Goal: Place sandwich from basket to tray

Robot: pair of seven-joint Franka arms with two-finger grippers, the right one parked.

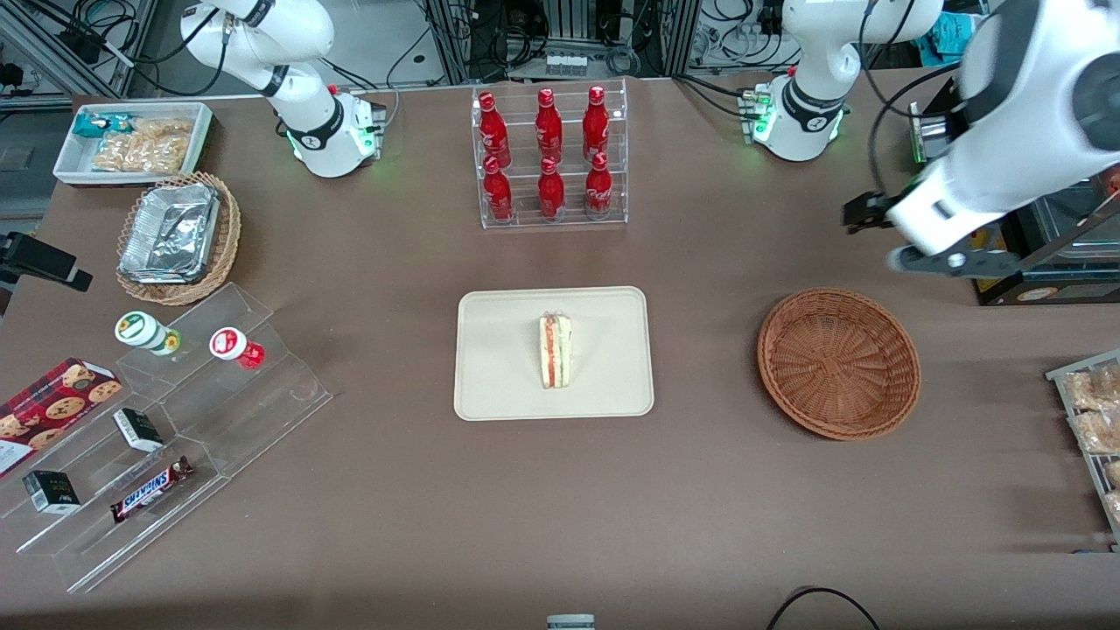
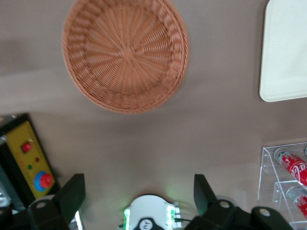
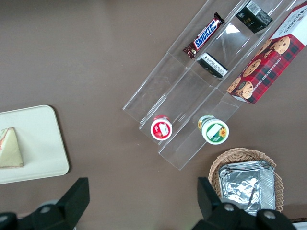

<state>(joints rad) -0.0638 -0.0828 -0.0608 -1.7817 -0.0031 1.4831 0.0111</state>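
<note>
The sandwich (image 1: 555, 351), a white-bread wedge with red and green filling, lies on the cream tray (image 1: 499, 385) in the middle of the table. It also shows in the right wrist view (image 3: 9, 148) on the tray (image 3: 38, 153). The reddish-brown wicker basket (image 1: 838, 362) is empty, beside the tray toward the working arm's end. My left gripper (image 1: 875, 234) is open and empty, raised above the table, farther from the front camera than the basket. In the left wrist view its fingers (image 2: 72, 196) stand wide apart, with the basket (image 2: 124, 52) and a tray corner (image 2: 285, 48) below.
A clear rack of red bottles (image 1: 549, 157) stands farther back than the tray. A tan basket with foil containers (image 1: 179, 236), a white snack bin (image 1: 136, 140) and a stepped acrylic stand (image 1: 175, 420) lie toward the parked arm's end. A yellow control box (image 2: 31, 158) is near the basket.
</note>
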